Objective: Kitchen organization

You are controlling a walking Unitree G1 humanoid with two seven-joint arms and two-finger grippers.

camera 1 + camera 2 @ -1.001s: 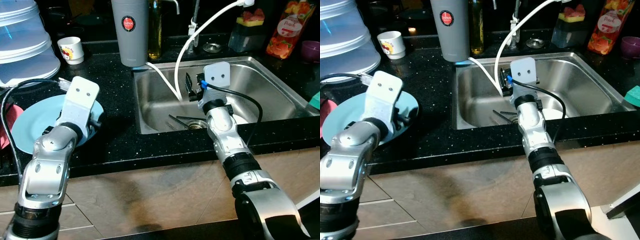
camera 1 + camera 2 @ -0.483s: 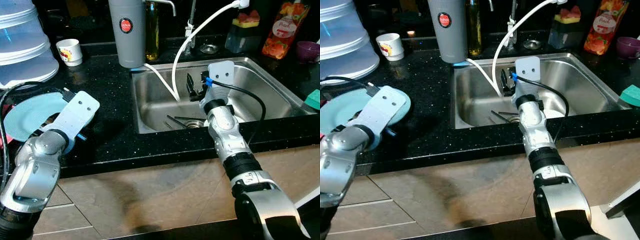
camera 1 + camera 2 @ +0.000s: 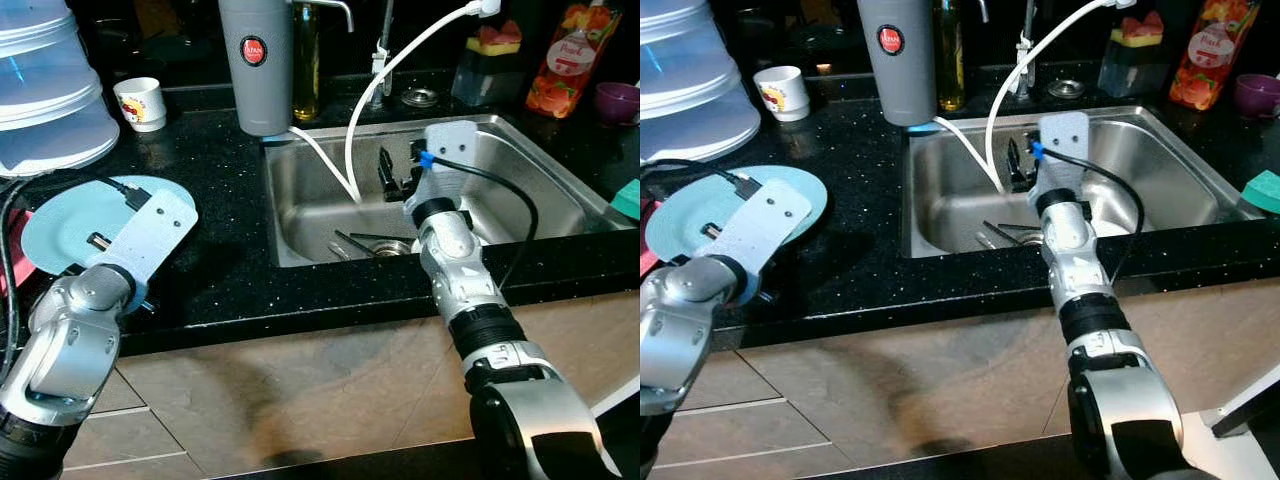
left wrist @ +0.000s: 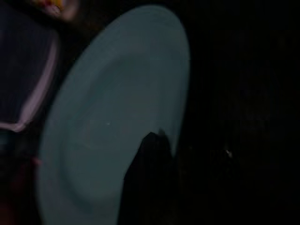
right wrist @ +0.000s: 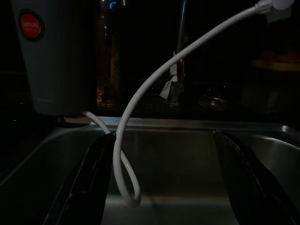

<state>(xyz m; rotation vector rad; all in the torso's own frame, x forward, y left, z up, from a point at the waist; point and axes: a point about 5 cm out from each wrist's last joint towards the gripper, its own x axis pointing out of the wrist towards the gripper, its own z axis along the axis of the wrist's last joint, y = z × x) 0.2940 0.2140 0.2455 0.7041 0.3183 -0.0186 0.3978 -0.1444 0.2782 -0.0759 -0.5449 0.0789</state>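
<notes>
A light blue plate [image 3: 62,222] lies at the left of the black counter [image 3: 220,180]. My left gripper [image 4: 151,154] is at the plate's near right rim, one black finger [image 4: 149,183] lying on top of the plate, and looks shut on it. My right gripper [image 3: 398,172] hangs open over the steel sink [image 3: 320,200] with nothing between its fingers [image 5: 89,183]. It points at the sink's back wall and a white hose [image 5: 140,93]. Dark utensils [image 3: 362,240] lie by the drain.
A grey jug [image 3: 258,60], an oil bottle [image 3: 305,60] and a white cup [image 3: 140,100] stand behind the sink and plate. Clear plastic tubs [image 3: 45,90] are stacked at far left. A juice carton [image 3: 568,55] and a purple cup [image 3: 620,100] stand at back right.
My left wrist has rolled over at the plate's rim and the plate now shows more towards the back left. My right gripper stays open, shifted slightly right over the sink.
</notes>
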